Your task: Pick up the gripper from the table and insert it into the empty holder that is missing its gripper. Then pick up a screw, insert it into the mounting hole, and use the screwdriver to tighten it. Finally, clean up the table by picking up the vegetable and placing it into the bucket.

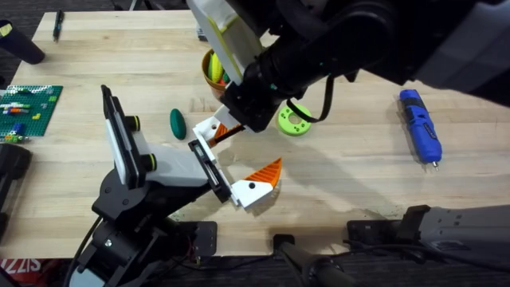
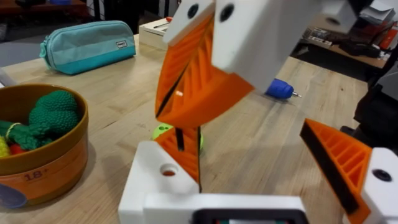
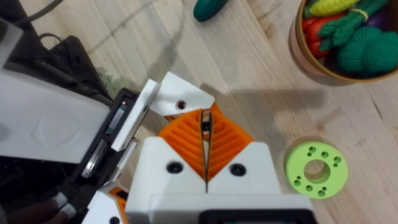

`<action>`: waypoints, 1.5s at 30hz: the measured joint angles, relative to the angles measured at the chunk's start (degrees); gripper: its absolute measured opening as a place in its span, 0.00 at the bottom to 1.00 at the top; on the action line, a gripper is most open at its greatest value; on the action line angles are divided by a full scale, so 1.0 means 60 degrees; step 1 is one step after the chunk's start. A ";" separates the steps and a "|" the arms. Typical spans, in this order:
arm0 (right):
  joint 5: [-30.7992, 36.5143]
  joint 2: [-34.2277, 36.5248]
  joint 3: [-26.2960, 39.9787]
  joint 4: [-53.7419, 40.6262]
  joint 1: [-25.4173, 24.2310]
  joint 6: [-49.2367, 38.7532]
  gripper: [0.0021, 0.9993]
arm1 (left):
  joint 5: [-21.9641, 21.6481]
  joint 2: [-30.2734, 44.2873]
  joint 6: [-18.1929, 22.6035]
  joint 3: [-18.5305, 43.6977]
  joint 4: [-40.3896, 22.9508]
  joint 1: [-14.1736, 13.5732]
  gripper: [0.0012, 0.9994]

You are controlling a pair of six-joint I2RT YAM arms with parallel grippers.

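Gripping the gripper (image 1: 209, 127) by its orange wedge, the right gripper (image 1: 227, 127) has its orange ribbed pads closed together on it, reaching in from the far right of the table (image 1: 358, 183). The small white block lies against the end of one black slotted bracket of the holder (image 1: 171, 163), at the near left; whether it is fully seated cannot be told. The mounting hole in the block faces up and no screw is in it. The left arm carries the holder. Its look-alike finger (image 1: 256, 185) sits on the other bracket, well apart from the held piece, so the left hand stands wide open with nothing between its fingers. The vegetable (image 1: 177, 122) lies on the table just left of the held piece. The bucket (image 1: 209, 70) stands beyond it, with toy food inside. A lime-green disc (image 1: 294, 119) lies just right of the right gripper. The screwdriver (image 1: 420, 126) lies on the table at the far right, well apart from both arms, tip toward the near edge.
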 joint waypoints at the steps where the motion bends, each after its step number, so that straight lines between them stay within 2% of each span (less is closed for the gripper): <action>1: -0.0004 0.0013 0.0002 0.0021 0.0002 -0.0003 0.00 | 0.0003 0.0003 -0.0024 0.0000 0.0029 0.0000 0.98; 16: 0.0043 -0.0355 0.0088 0.0065 -0.0074 0.0000 0.01 | -0.0001 0.0006 -0.0079 0.0000 0.0036 0.0000 0.98; 28: -0.0572 -0.0375 0.0105 0.0423 -0.0010 -0.0003 0.01 | -0.0001 0.0006 -0.0082 0.0000 0.0036 0.0000 0.98; 45: -0.0742 0.0028 0.0105 0.0528 0.0076 -0.0003 0.01 | -0.0001 0.0006 -0.0082 0.0000 0.0039 0.0000 0.98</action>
